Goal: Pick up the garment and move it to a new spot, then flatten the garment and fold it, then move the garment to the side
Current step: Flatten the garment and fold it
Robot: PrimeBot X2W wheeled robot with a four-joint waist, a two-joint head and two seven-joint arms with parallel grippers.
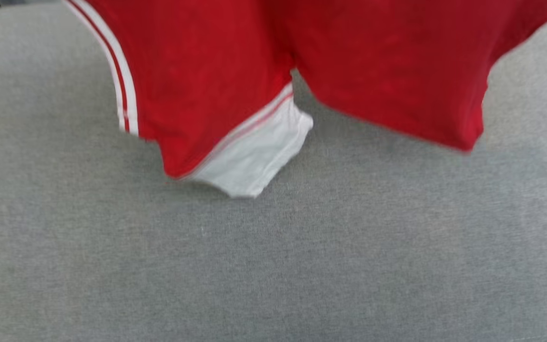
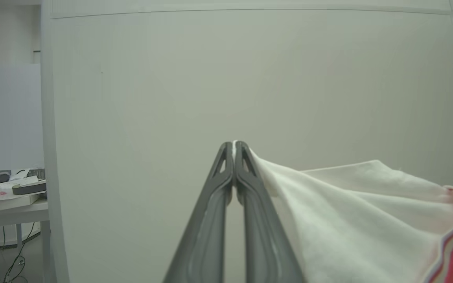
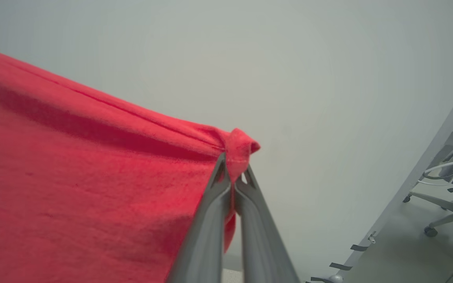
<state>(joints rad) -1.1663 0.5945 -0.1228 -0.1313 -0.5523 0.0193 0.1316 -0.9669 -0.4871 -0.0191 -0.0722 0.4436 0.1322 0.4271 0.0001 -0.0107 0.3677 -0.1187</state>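
The garment (image 1: 207, 71), a red jersey with a white sleeve and red-white striped trim, hangs in the air above the grey table (image 1: 273, 266), its lower folds drooping toward it. In the left wrist view my left gripper (image 2: 234, 144) is shut on the edge of the white sleeve (image 2: 348, 212), which spreads away to the right. In the right wrist view my right gripper (image 3: 234, 165) is shut on a bunched corner of the garment's red cloth (image 3: 73, 177), which stretches off to the left. The printed front is hidden.
A pale partition wall (image 2: 250, 78) stands behind the held cloth. A desk with clutter (image 2: 6, 188) is at the far left of the left wrist view. An office chair base (image 3: 446, 212) and cables lie at the right of the right wrist view.
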